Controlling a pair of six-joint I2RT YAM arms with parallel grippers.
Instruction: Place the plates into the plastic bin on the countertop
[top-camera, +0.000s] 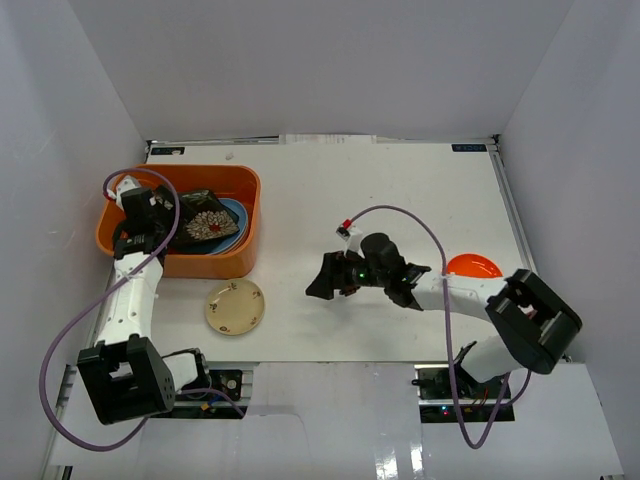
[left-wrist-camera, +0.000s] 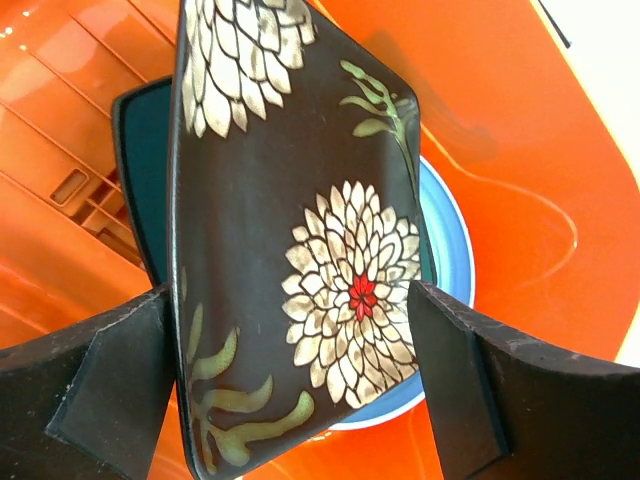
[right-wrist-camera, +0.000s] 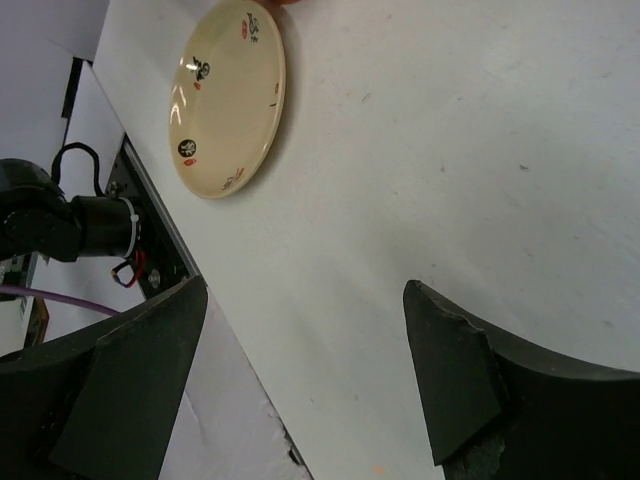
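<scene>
Below the wide-spread, released jaws of the left gripper (left-wrist-camera: 290, 330), the black floral plate (left-wrist-camera: 270, 200) is lying in the orange bin (left-wrist-camera: 520, 150). Ahead of the open jaws of the right gripper (right-wrist-camera: 300, 340), a cream plate (right-wrist-camera: 228, 95) is sitting on the countertop (right-wrist-camera: 450, 150).

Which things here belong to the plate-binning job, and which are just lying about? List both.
Job in hand:
orange plastic bin; inside it the black floral square plate, dark teal square plate and light blue plate; cream plate and orange plate out on the white countertop.

Just lying about:
purple cables; white enclosure walls.
</scene>
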